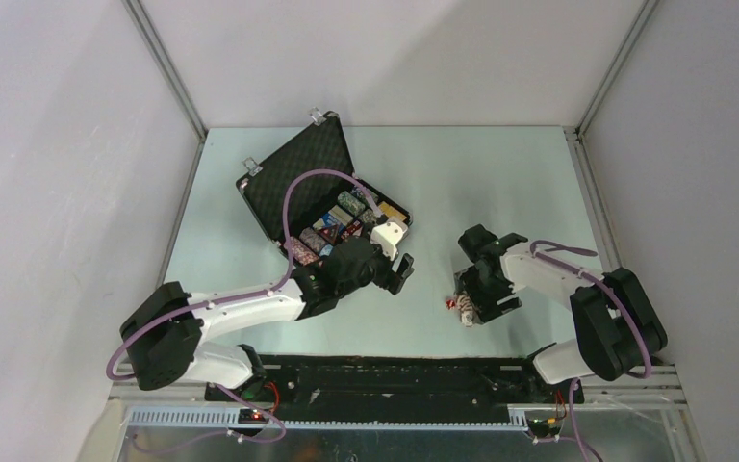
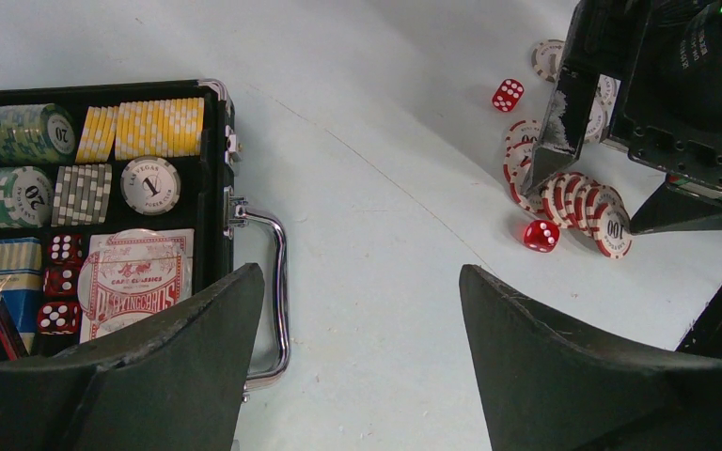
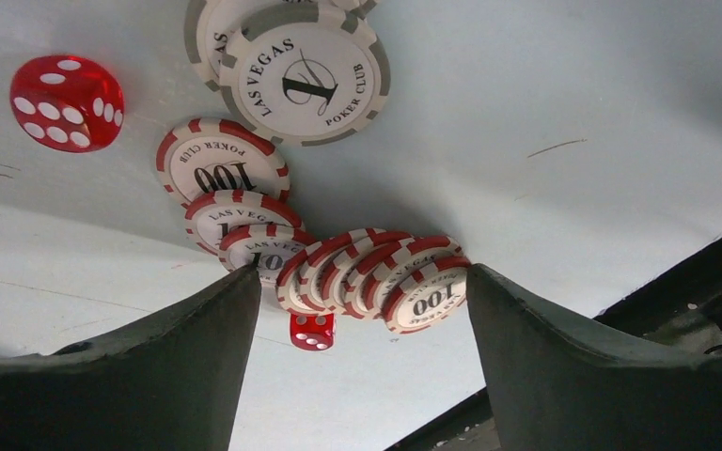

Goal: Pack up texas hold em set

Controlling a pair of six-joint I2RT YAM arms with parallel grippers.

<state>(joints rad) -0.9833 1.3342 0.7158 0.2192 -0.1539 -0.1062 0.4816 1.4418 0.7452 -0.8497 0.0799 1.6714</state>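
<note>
Open toward the far left of the tabletop, black case, foam-lined lid tilted up and back, tray facing the arms. In the tray, seen from the left wrist: green chips marked 20, yellow chips standing on edge, a grey-and-white chip marked 1 lying flat, a red-backed card deck, and three red dice in a column just beside the deck. On the case's front wall, silver handle sticking out over the tabletop.

Well apart from the case, toward the near right: a leaning row of red-and-white chips marked 100, on edge and overlapping. Just beyond the row, flat red-and-white chips of the same mark; past those, grey-and-white chips marked 1. Also a loose die just beside the row and a second die off to the side of the flat chips.

Down at the tabletop, right tool, jaws wide, one on each side of the leaning row; contact with the end chips impossible to tell. Above bare tabletop between the handle and the loose chips, left tool, jaws wide, nothing between them.
</note>
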